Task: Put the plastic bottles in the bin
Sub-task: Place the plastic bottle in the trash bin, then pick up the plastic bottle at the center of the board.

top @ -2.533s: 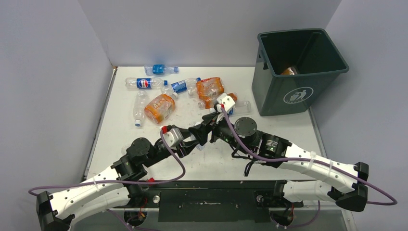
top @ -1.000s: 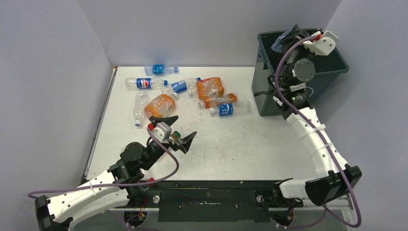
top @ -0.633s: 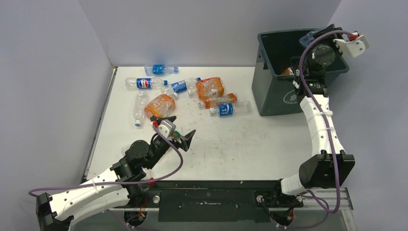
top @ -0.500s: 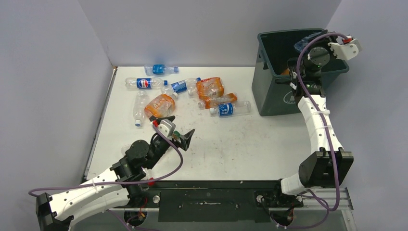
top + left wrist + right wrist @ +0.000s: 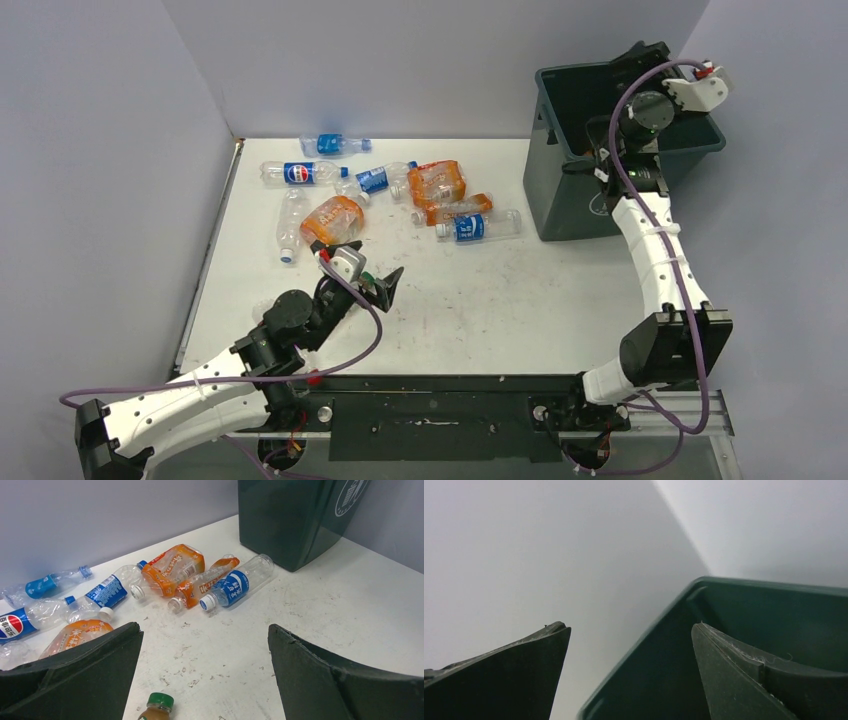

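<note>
We record that the right fingers (image 5: 749, 680) now stand spread wide above the bin (image 5: 560, 190) with nothing between them. Half a second ago they were closed on a clear bottle with a blue label, held over the bin's mouth, and that bottle is no longer at them. We judge it released into the bin, which stands at the far right corner of the surface (image 5: 520, 300), so one more item is accounted for. The left fingers (image 5: 75, 680) are open and empty, high over the near left part of the surface, with a green-capped bottle (image 5: 157, 706) directly below the gap. The remaining plastic bottles (image 5: 437, 183) lie in a loose cluster toward the far edge, left of the bin. We count about seven there, orange and clear, so the task is well short of done. Limits of inspection: the right arm (image 5: 650, 240) crosses the bin's mouth and its litter symbol, so we cannot confirm where the dropped bottle landed or count the contents. The right wrist view shows only wall and rim. The green-capped bottle is cut off at the bottom of the left wrist view and masked by the left fingers from above.
</note>
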